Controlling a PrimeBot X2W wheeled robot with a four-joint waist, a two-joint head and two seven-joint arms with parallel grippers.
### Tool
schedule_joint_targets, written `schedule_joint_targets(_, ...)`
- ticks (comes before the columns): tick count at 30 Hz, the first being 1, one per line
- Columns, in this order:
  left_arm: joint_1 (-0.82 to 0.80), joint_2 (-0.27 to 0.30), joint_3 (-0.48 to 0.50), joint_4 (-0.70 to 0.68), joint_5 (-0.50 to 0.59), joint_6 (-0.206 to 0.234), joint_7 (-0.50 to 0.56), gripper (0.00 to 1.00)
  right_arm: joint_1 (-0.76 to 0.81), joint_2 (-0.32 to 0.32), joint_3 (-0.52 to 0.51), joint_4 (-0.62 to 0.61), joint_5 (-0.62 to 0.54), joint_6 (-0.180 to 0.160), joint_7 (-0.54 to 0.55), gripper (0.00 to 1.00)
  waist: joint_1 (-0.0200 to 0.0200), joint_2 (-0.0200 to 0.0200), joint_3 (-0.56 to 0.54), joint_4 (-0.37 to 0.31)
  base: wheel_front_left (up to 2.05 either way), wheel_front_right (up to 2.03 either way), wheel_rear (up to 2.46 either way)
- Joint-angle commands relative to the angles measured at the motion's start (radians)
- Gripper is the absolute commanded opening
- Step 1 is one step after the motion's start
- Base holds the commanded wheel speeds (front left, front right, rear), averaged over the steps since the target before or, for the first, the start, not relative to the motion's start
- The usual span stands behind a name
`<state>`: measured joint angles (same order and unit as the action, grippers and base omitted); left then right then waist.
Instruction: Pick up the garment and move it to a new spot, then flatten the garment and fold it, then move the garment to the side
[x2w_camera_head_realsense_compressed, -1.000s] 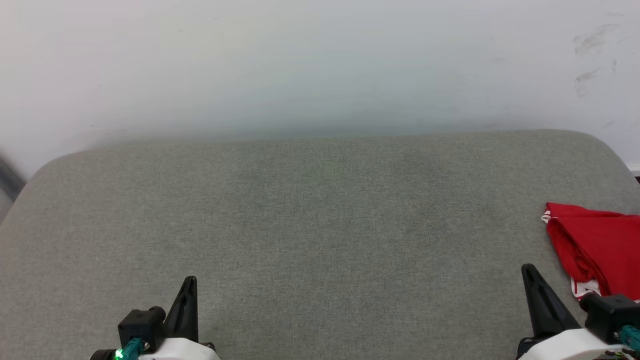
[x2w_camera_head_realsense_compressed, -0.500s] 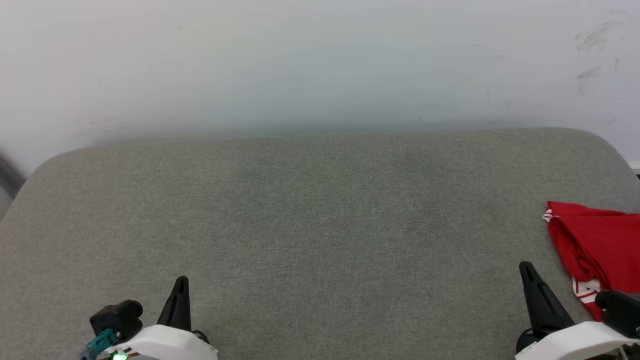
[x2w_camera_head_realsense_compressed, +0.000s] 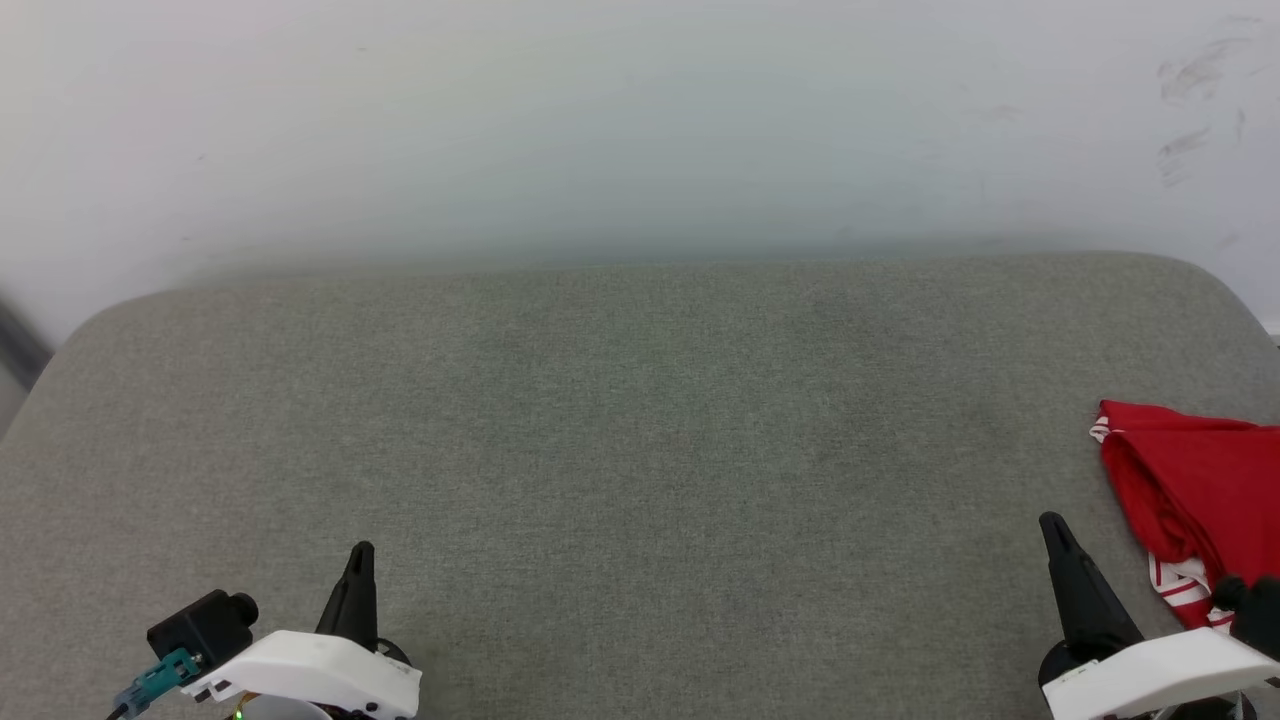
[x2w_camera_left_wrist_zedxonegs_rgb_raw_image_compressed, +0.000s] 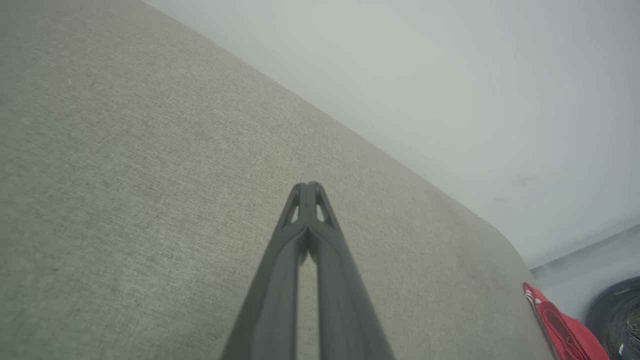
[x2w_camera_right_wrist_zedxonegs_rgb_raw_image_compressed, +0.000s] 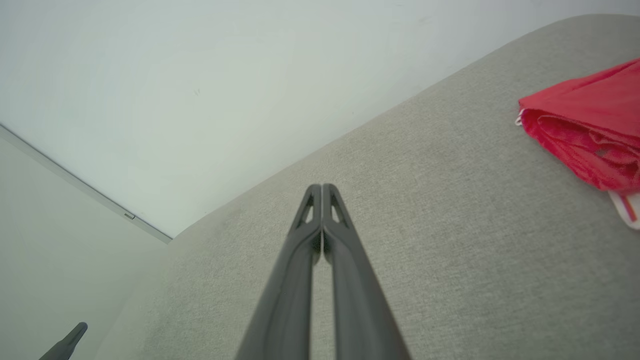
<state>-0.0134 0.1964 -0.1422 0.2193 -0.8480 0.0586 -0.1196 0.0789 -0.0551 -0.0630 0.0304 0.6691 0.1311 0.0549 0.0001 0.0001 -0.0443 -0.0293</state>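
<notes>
Two grippers sit low at the near edge of a grey-green upholstered surface, and neither holds anything. The left gripper is at the lower left of the head view, its two long dark fingers pressed flat together with the tips meeting; the left wrist view shows the same closed pair pointing across bare fabric. The right gripper is at the lower right, its fingers likewise pressed together tip to tip, angled slightly leftward; neither pair touches the fabric.

The garment lies on the surface at the far right of the head view, cut off by the frame edge. It is a bunched, partly folded heap of red cloth; white trim with red stripes shows at its far left corner and along its near edge. It lies just beyond and to the right of the right gripper, whose dark wrist parts overlap its near edge in the head view; the right wrist view shows the fingers apart from it, with bare fabric between.

A pale wall rises behind the surface, with dark scuff marks at its upper right.
</notes>
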Motion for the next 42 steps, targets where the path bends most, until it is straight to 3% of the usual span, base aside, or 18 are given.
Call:
schedule_joint_targets(1,-0.033,-0.002,0.018,-0.01,-0.032,-0.011,0.009,0.0,-0.038,-0.007,-0.003,-0.004,0.042,0.0,0.003,0.0,0.0,-0.0001,0.001,0.001,0.0,0.0,0.0)
schedule_joint_targets(42,-0.071,-0.079,0.147,0.008,-0.427,-0.108,0.13,0.0,-0.122,-0.008,-0.021,0.114,0.534,0.0,0.027,0.0,-0.0001,-0.0001,0.021,0.013,0.0,0.0,0.0)
